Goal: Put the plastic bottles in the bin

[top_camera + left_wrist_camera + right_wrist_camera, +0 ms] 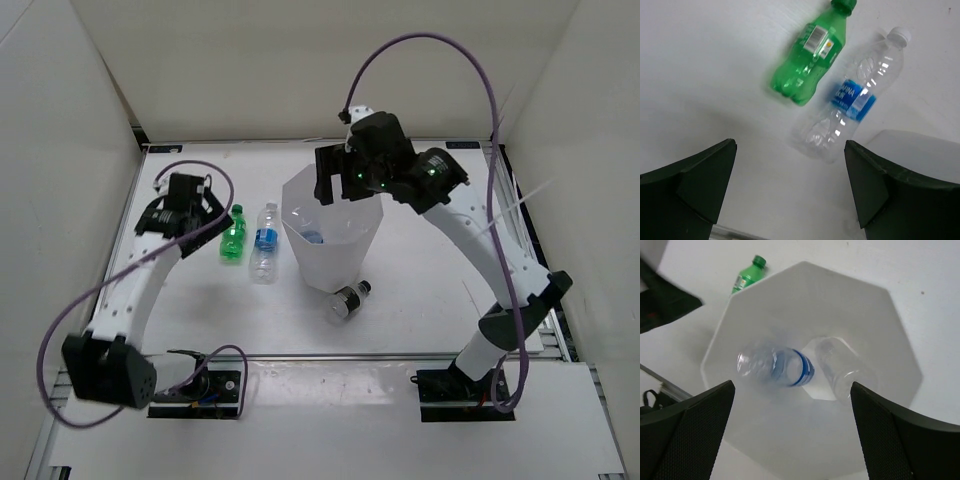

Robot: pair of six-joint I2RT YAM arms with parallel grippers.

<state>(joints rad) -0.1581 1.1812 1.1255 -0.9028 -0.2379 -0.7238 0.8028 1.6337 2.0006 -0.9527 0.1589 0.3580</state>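
- Left claw (790, 150) released, near the glossy green bottle (810, 55) and the ribbed blue-labelled bottle (850, 100).
- Right claw (792, 387) released over the white octagonal bin (880, 315), which holds a blue-banded bottle (772, 367) and a plain bottle (840, 367).

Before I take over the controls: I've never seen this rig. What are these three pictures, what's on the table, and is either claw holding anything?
Two robot arms are bolted at the near edge of the table. The overhead picture looks down from behind them; the other two come from wrist cameras, the dark corner shapes being each arm's own fingers. The left gripper is open and empty near a green bottle and a clear blue-labelled bottle lying side by side on the table. The right gripper, also open and empty, hangs over the white bin, which holds a blue-banded bottle and a plain clear bottle. A clear black-labelled bottle lies by the bin's base.
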